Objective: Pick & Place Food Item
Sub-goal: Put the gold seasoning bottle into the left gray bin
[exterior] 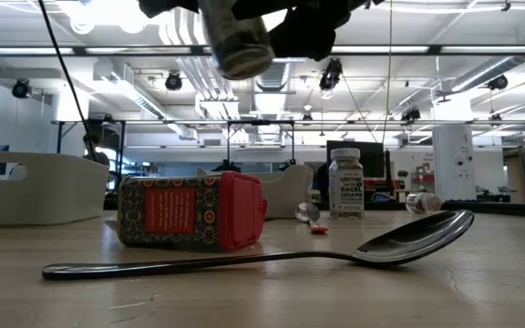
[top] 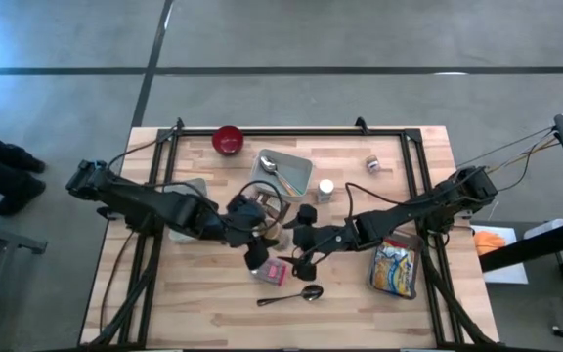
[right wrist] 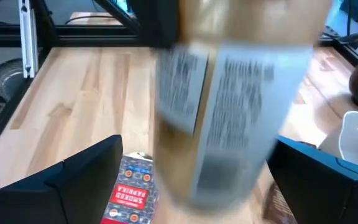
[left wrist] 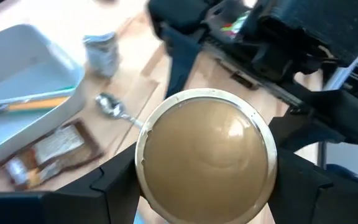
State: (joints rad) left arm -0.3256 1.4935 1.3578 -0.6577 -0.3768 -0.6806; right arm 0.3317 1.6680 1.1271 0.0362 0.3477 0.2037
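Observation:
A labelled jar (right wrist: pixel 229 106) with a tan round end (left wrist: pixel 207 155) hangs high above the table's middle (exterior: pixel 237 36). My left gripper (top: pixel 252 244) is shut on it. My right gripper (top: pixel 306 256) is open and faces the jar. Its fingers (right wrist: pixel 73 180) stand on either side of the jar, apart from it. Below them a red spice tin (top: pixel 272 272) lies on its side on the wood. A metal spoon (top: pixel 291 293) lies nearer the front edge. My left gripper pinches the jar between its two fingers (left wrist: pixel 114 186), which sit on opposite sides of the round wall just behind the tan end's rim (left wrist: pixel 143 155). The fingers slant down from the table's left. The jar is lifted clear of the table and tilted.
A white tray (top: pixel 296 176) with a spoon stands behind the grippers. A white bottle (top: pixel 325 189) and a small jar (top: pixel 371 164) are to its right. A red bowl (top: pixel 228 140) is at the far edge, and a snack bag (top: pixel 396 269) lies at the right.

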